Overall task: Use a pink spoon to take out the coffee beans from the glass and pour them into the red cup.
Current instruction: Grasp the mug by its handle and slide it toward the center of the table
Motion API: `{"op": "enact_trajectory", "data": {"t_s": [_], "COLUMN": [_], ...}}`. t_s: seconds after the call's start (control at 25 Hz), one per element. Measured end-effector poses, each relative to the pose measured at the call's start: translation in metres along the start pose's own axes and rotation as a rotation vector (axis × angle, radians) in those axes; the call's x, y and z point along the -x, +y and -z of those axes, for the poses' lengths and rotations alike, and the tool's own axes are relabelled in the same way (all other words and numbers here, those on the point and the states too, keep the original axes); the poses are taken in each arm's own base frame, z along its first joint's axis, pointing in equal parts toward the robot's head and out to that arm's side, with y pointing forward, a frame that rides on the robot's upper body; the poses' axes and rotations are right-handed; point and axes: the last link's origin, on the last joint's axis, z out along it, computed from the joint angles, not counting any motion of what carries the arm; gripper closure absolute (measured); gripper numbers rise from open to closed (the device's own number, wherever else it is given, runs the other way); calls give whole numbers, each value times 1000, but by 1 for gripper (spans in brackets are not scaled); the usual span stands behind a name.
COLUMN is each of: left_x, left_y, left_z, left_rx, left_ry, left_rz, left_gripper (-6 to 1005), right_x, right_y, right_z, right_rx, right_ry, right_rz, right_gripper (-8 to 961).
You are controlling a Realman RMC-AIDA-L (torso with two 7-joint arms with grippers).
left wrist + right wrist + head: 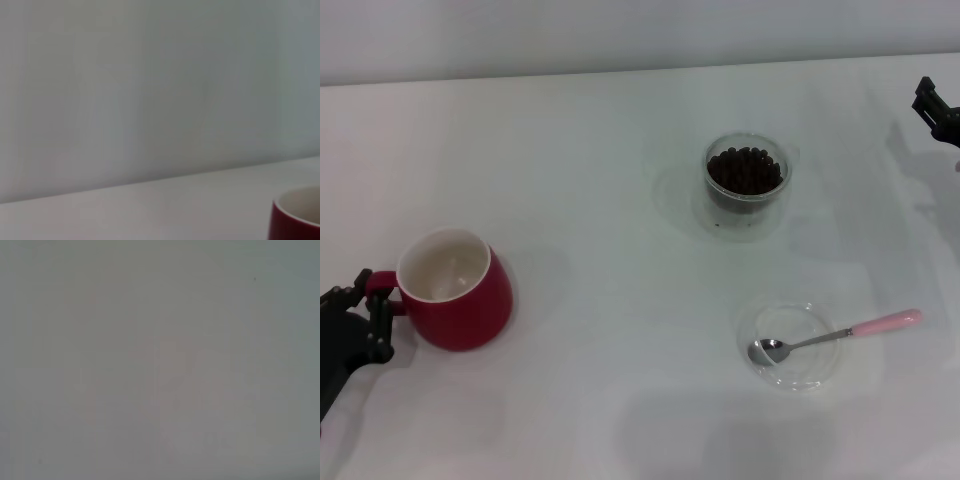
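Coffee beans (745, 170), dark and oval, heap in the round clear glass (747, 186) toward the table's (600, 160) far right. Nearer, the pink spoon (835, 336) rests its shiny metal bowl in a shallow glass saucer (788, 345). At the near left edge the left gripper (368, 315) closes on the loop handle of the glossy red cup (455, 289); the right gripper (938, 110), at the far right edge, is open.

Left tool (365, 305) black, angular, jointed, right tool (937, 108) black, blocky

Left gripper (368, 300) sits low at the near left edge, its dark fingers pointing right, one on each side of a narrow gap. Right gripper (938, 112) hangs at the far right edge, only its black tip showing.
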Motion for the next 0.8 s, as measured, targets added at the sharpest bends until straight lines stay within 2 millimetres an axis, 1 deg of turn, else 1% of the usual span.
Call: {"op": "enact_trajectory", "data": {"t_s": [0.12,0.36,0.64,0.8], "left_x": [-2,-7,-9,-11], "left_y": [2,9,25,39], "left_z": [-3,-16,-30,-40], "left_rx": [4,37,77,114], "left_ry": [6,9,-6,-10], "left_rz": [4,10,34,13], "left_gripper": [798,862,863,863], "right_x": [0,0,0,0], "right_y": [0,0,0,1], "right_z": [0,0,0,0], "right_rx": [0,0,0,3], "right_ry": [0,0,1,3], "right_rz": [0,-23,-31,-47], "right_gripper": [81,79,81,80]}}
